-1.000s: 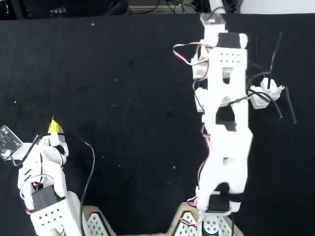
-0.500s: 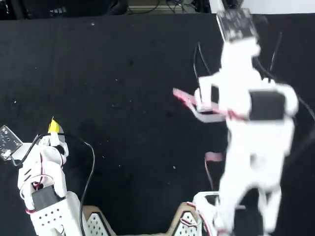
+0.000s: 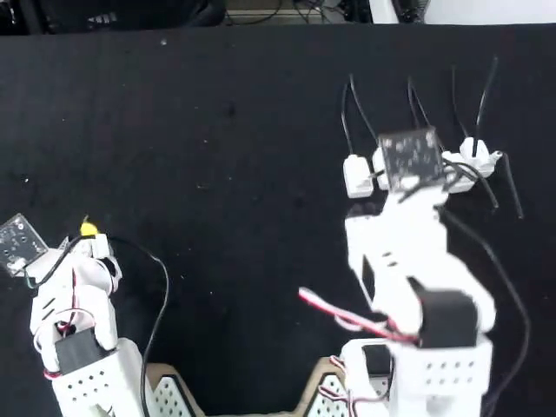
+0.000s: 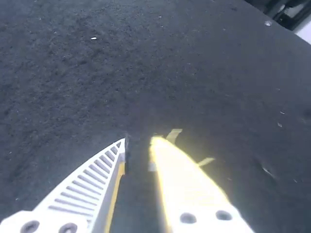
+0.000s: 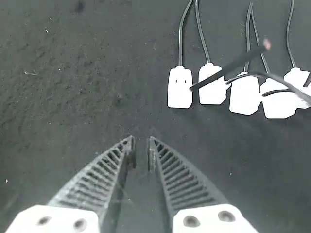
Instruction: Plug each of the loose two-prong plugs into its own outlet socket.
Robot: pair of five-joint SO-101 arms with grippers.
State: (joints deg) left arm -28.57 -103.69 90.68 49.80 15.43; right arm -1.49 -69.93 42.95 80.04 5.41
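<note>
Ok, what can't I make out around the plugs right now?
High view: the right arm's camera board covers the middle of the white pieces.
Right wrist view: a black cable crosses the pieces; the end piece is cut by the edge.
Either view: prongs and slots too small, so plugs and sockets can't be told apart.

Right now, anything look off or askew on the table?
The white rectangular blocks on black cords: the end block toward the table's middle lies straight and apart, while the others crowd together, tilted. A thin black wire crosses over them; can't tell whether it belongs there.
</note>
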